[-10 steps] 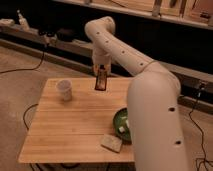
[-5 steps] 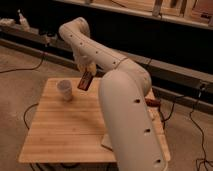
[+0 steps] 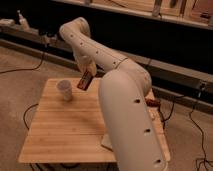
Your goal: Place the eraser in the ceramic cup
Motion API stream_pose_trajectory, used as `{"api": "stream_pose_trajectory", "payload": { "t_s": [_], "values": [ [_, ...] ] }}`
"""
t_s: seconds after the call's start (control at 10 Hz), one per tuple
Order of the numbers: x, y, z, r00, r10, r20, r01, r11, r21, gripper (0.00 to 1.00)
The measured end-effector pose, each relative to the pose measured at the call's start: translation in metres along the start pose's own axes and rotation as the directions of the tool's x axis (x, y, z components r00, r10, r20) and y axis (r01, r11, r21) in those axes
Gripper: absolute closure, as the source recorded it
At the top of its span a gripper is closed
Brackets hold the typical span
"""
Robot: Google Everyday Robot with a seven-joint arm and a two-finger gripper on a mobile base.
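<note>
The small white ceramic cup (image 3: 65,90) stands upright on the left rear part of the wooden table (image 3: 65,130). My gripper (image 3: 87,73) hangs from the white arm just right of the cup and slightly above its rim. It is shut on the eraser (image 3: 84,80), a dark flat block with a reddish-orange edge. The eraser is tilted, with its lower end pointing down-left toward the cup, and is held in the air clear of the table. It is beside the cup, not over its mouth.
My thick white arm (image 3: 125,110) covers the right half of the table and hides the green bowl. A small red oblong item (image 3: 154,103) lies at the table's right edge. A corner of a pale pad (image 3: 106,143) shows beside the arm. Cables run across the floor.
The gripper has carried the eraser leftward from the table's rear middle to just beside the cup. The eraser has gone from upright to tilted. The cup has not moved.
</note>
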Motion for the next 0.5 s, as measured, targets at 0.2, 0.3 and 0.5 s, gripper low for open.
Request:
{"api": "stream_pose_trajectory", "payload": {
  "t_s": [0.2,0.3,0.5],
  "values": [
    [-0.009,-0.034,0.006,0.998,-0.063,0.02,0.062,0.996,0.064,0.83],
    [-0.013,-0.049,0.01,0.995,-0.097,0.027,0.094,0.992,0.088,0.83],
    [-0.011,-0.063,0.017,0.993,-0.114,0.027,0.111,0.988,0.103,0.83]
  ]
}}
